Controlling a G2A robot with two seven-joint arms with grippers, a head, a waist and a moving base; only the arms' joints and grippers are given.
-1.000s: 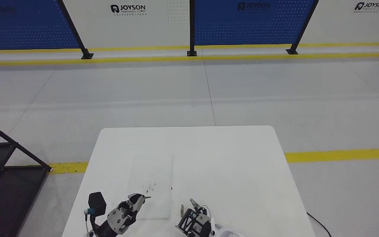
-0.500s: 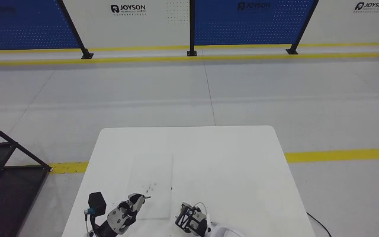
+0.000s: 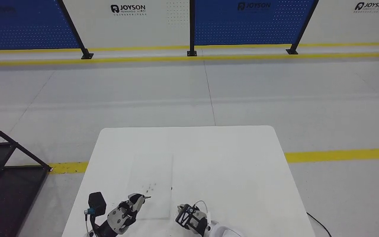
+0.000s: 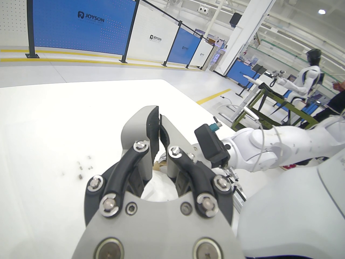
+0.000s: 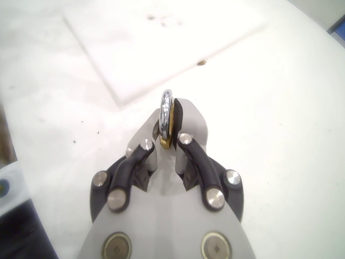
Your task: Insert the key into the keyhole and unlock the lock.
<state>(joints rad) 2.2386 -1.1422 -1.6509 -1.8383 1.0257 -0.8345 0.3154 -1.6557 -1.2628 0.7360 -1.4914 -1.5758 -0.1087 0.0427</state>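
Observation:
The padlock, with a brass body and a silver shackle, stands on edge between the fingers of my right gripper, which is shut on it just above the white table. In the top view the right gripper is near the table's front edge, and my left gripper is a little to its left. A thin key tip sticks out of the left gripper. In the left wrist view the left gripper has its pads pressed together. The right arm's wrist is close beside it.
A thin white mat lies on the table ahead of both grippers, with several dark specks on it. A black frame stands off the table's left side. The far half of the table is bare.
The right gripper has closed on the padlock. The brass body no longer shows in the top view. The left arm has kept still.

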